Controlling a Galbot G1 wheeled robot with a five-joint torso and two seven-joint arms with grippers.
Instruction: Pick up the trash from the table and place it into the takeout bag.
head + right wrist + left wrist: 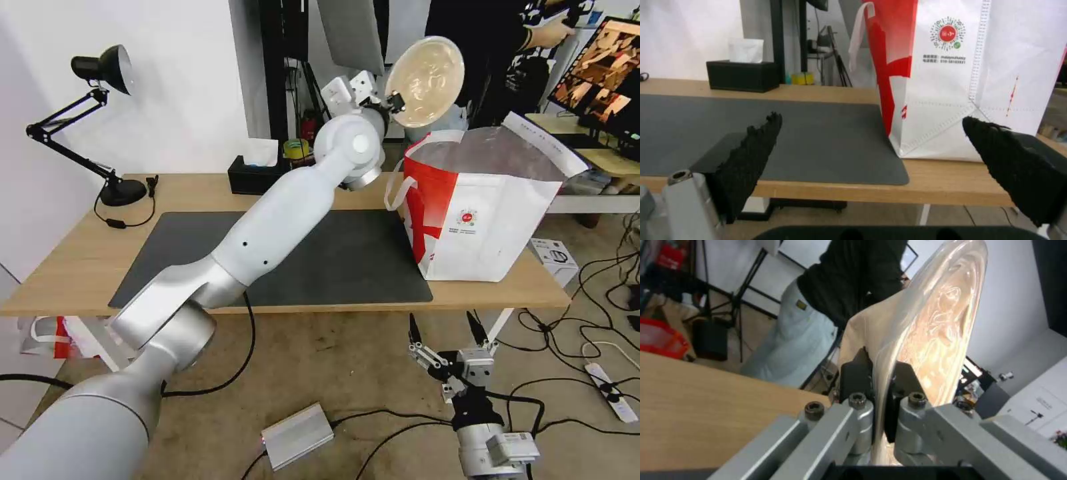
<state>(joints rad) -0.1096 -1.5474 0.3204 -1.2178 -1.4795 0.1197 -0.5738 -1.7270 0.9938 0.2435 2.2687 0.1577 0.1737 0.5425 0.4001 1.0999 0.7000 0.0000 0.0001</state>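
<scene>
Table (80, 280), taking the takeout bag (493, 220) as landmark: to the left of the bag the dark grey mat (347, 260) is lying bare, with no white bowl and no red cup showing on it. The desk lamp (100, 73) and the black tissue box (253, 175) are sitting well left of the bag, along the far edge. Judgement: the job is looking close to finished, with the beige pulp bowl (425, 81) likely the last piece, though the bag's inside is not readable from here.

Left gripper (395, 105) is reaching up above the bag's left rear corner, clenched on the bowl's rim; the left wrist view is showing the rim pinched between the two pads (856, 376). Bowl is hanging tilted on edge, above the bag's mouth and just left of it, not yet inside.

Right gripper (448, 333) is waiting below the table edge, in front of the bag, fingers spread, holding nothing.
</scene>
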